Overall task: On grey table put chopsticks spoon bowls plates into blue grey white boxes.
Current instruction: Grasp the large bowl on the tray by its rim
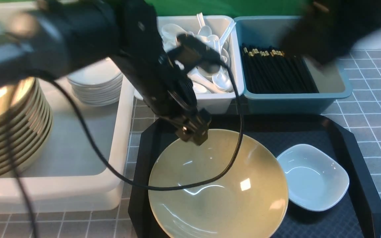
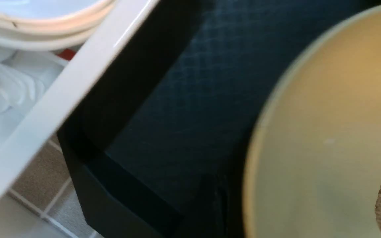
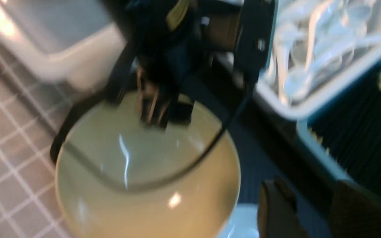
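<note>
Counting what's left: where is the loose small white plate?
In the front view, the small white plate lies on the black tray, right of the yellow bowl.

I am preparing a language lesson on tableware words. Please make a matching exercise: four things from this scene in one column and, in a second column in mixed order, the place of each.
Things
1. chopsticks
2. spoons
3. lone bowl
4. stacked plates

Places
A. on the black tray
B. in the big white tub
C. in the blue box
D. in the small white box

Pairs: 1-C, 2-D, 3-A, 4-B
</note>
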